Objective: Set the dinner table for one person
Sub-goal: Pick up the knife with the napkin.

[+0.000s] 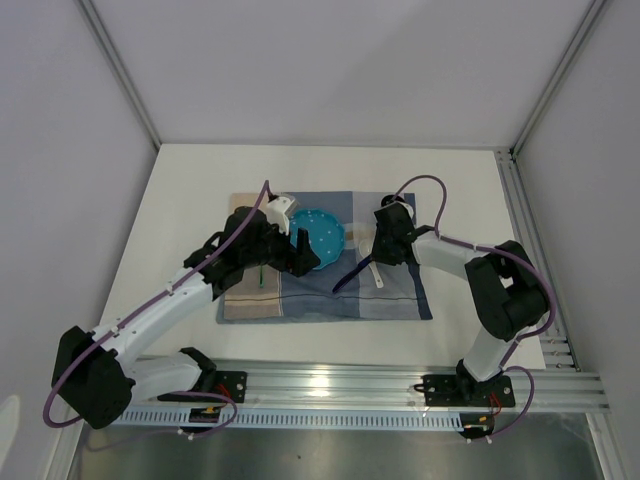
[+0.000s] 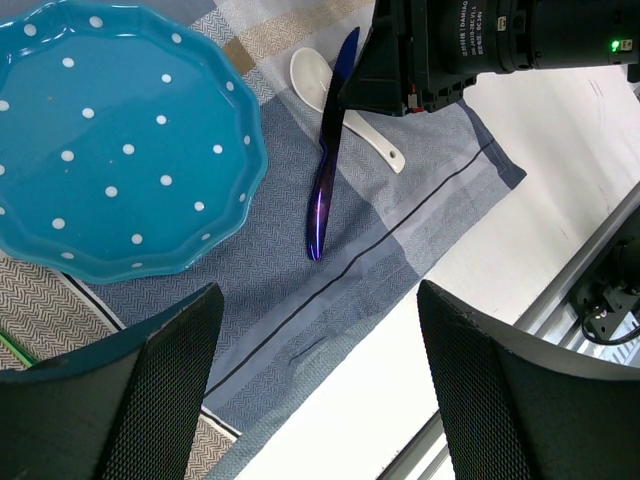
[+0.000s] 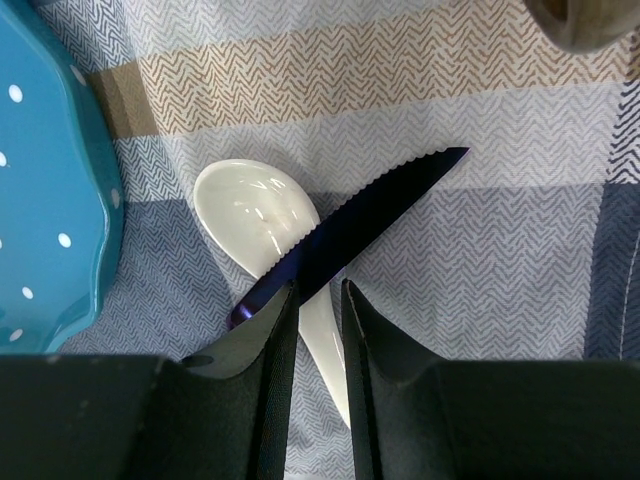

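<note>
Looking down from the top cam: a white dinner table [image 1: 190,190] w/ silver rails fills the floor of a white-walled booth. It sits under everything else, and two robot arms are bolted side by side at its near edge.

At the table's ctr lies a blue-and-beige checked placemat [image 1: 310,305]. On the mat, a bit left of middle, sits a teal plate [image 1: 325,230] w/ white dots and a wavy rim. To the right of the plate, also on the mat, a dark blue serrated knife [image 3: 380,200] lies at a slant. Its blade crosses over the bowl of a white ceramic spoon [image 3: 250,215]. A thin green stick [image 1: 262,275] shows on the mat's left part, by the left arm; too small to say what it is.

The left gripper [image 2: 320,290] hangs over the mat at the plate's edge. Its fingers stand wide apart w/ nothing btwn them but cloth below.

The right gripper [image 3: 318,290] is low over the knife and spoon, right of the plate. Its fingers are nearly together w/ only a thin gap. The spoon's handle shows through that gap, and the knife runs across right at the fingertips. Cannot tell whether they pinch the knife or only stand over it.
</note>
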